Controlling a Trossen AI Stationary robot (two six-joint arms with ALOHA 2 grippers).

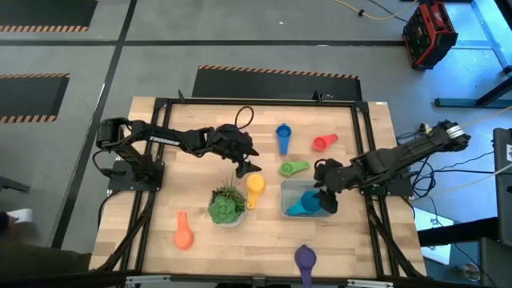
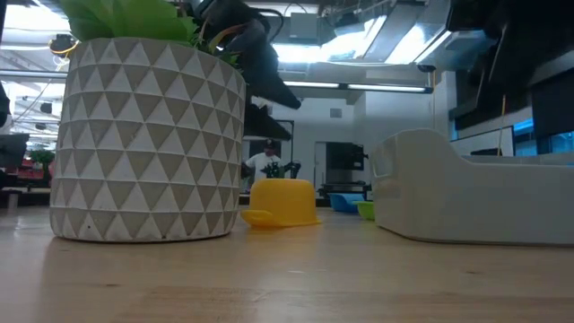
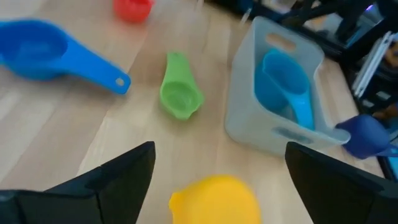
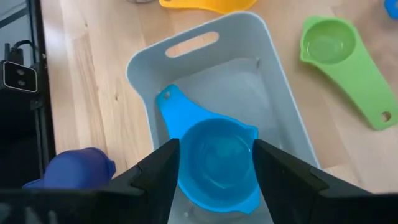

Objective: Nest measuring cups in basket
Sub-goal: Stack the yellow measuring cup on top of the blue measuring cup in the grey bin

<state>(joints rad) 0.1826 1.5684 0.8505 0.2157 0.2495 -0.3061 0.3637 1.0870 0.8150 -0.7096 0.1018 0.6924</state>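
Observation:
The greyish basket [image 1: 308, 198] stands right of centre. A teal measuring cup [image 4: 217, 162] lies in it, mouth up, bowl on the floor, handle [image 4: 166, 102] toward the slotted end wall. My right gripper [image 4: 216, 144] hangs open over that cup, clear of it. My left gripper [image 3: 219, 149] is wide open, held well above the table just behind the yellow cup [image 3: 214, 199], which sits on the table untouched; it also shows in the high view [image 1: 254, 187]. Blue [image 1: 283, 136], red [image 1: 324, 142] and green [image 1: 294, 168] cups lie farther back.
A spiky green plant in a patterned pot [image 1: 227, 204] stands just left of the yellow cup and fills the left of the low view [image 2: 148, 139]. An orange cup [image 1: 183, 232] lies at the near left, a purple one [image 1: 305, 260] at the near edge.

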